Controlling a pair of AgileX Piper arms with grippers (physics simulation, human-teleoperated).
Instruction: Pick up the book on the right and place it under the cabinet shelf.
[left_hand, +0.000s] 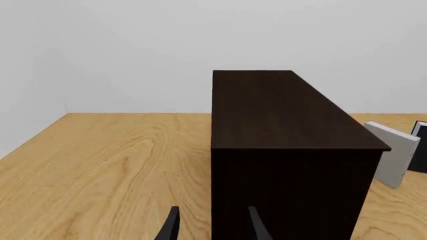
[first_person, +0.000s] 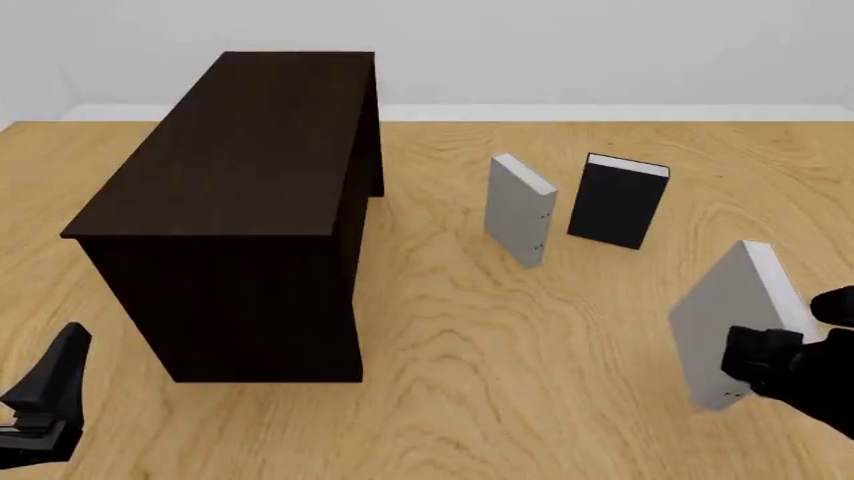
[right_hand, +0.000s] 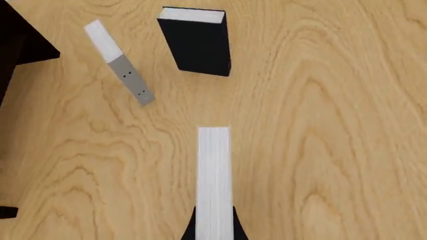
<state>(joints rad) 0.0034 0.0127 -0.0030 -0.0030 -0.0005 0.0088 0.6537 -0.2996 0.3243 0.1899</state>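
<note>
book (right_hand: 213, 175): white page edge facing the camera, clamped between the right gripper (right_hand: 213, 231) fingers
second grey book (right_hand: 120, 65): on the table (right_hand: 333, 125), apart
black book (right_hand: 197, 42): beyond
cabinet (right_hand: 17, 45): dark corner at frame edge

Both arms show matte black all over. The left pincer (left_hand: 212, 227) shows two slim, blade-like black fingers tapering to points; from the front it looks wedge-shaped and dark grey. The right pincer (first_person: 774, 362) is a chunky, blocky black shape with rounded housings behind it.
</note>
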